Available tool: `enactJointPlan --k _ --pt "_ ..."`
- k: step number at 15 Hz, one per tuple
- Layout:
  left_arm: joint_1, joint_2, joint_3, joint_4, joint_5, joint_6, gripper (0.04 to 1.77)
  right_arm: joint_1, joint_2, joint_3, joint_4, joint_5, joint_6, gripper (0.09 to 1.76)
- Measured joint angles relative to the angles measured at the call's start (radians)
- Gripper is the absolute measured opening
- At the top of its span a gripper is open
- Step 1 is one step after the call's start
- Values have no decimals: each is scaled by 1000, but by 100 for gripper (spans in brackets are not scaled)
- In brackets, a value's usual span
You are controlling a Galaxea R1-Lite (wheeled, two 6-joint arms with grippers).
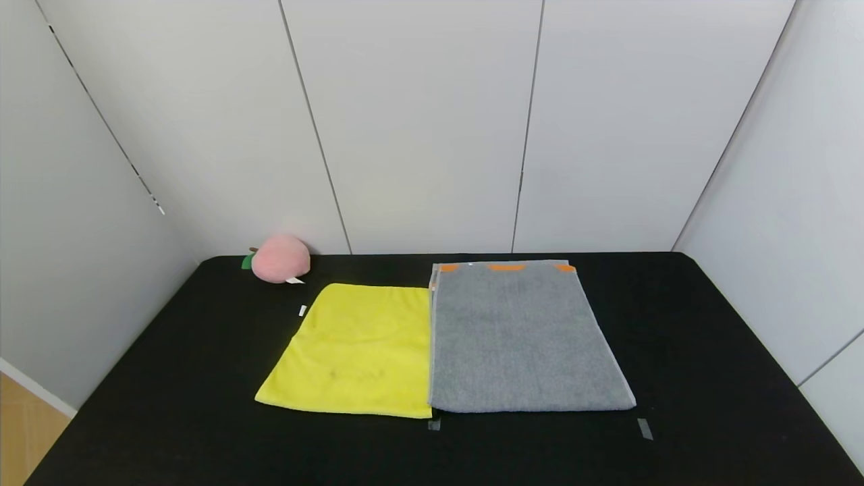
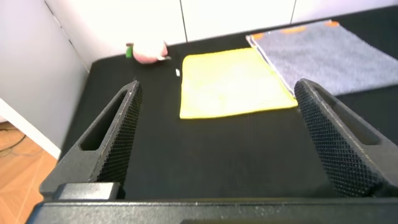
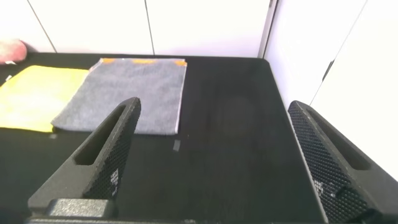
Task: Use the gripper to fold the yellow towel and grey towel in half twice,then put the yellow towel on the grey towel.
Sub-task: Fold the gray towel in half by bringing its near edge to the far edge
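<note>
The yellow towel point(image 1: 354, 351) lies flat on the black table, left of centre, with a small white tag at its far left corner. The larger grey towel point(image 1: 523, 337) lies flat right beside it, their long edges touching, with orange patches along its far edge. Neither arm appears in the head view. My left gripper point(image 2: 214, 109) hangs open above bare table, short of the yellow towel point(image 2: 233, 81) and with the grey towel point(image 2: 323, 53) beyond it. My right gripper point(image 3: 211, 124) is open over bare table, to the right of the grey towel point(image 3: 127, 96). Nothing is held.
A pink plush peach point(image 1: 279, 258) sits at the table's back left, near the wall. Two small grey tape marks point(image 1: 644, 428) lie on the table in front of the grey towel. White wall panels close the back and both sides. Wooden floor point(image 2: 18, 158) shows past the table's left edge.
</note>
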Motion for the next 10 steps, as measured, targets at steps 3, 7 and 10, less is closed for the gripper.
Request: enactJointPlan --k 3,7,10 --pt "-4 121 -117 -7 0 15 172 19 127 -140 29 -35 3 171" --pt "-8 321 -280 -9 -3 34 172 37 335 -291 34 -63 6 171" --pt "-9 488 -395 -13 -19 36 172 39 499 -383 36 -65 23 171"
